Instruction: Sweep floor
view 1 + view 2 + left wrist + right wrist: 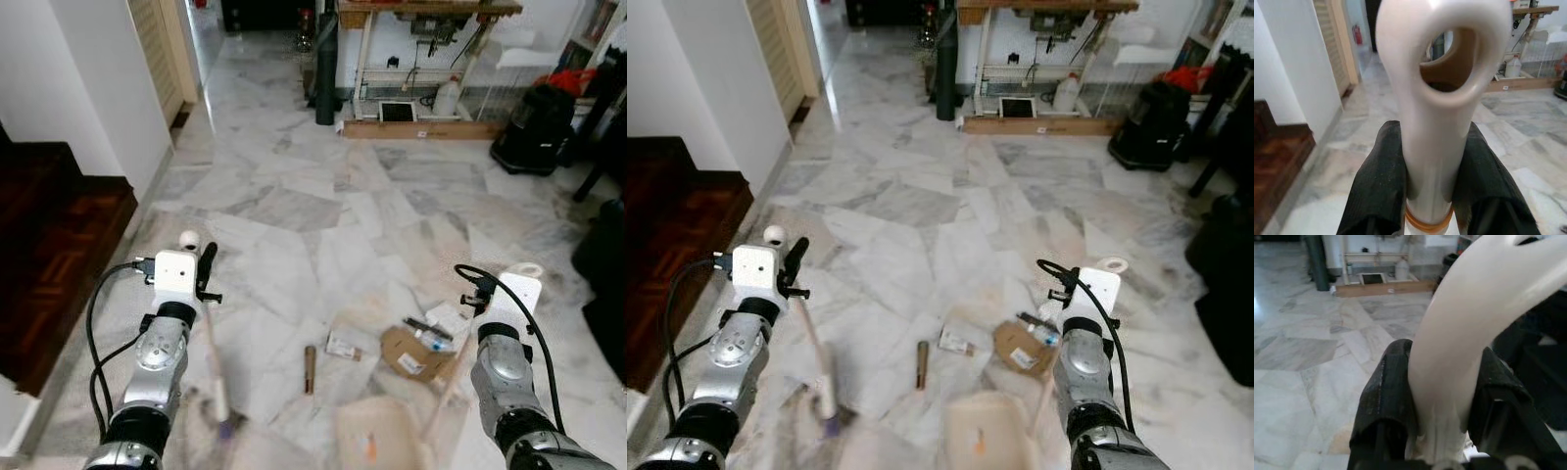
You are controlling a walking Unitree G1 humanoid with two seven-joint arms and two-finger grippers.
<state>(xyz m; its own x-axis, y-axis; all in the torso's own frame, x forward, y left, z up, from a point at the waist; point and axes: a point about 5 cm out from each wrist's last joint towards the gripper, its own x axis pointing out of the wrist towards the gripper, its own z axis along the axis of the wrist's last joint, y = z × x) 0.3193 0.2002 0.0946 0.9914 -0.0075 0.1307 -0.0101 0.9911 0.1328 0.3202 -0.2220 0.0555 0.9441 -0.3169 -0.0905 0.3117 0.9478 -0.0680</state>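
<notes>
On the marble floor (294, 211) ahead, litter (416, 348) lies between the tools, nearer the right gripper (1442, 396), clamped on the dustpan handle (1469, 333), while the left gripper (1432, 171) clamps the upright broom handle (1437, 98).

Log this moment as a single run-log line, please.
left gripper shut on broom handle | right gripper shut on dustpan handle | debris: cardboard scrap, brown tube unswept

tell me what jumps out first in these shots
The left gripper is shut on a white broom handle, its blurred bristle head low on the marble floor. The right gripper clamps a cream dustpan handle, the dustpan below. Ahead of the pan lie scraps: a brown tube and torn cardboard.
</notes>
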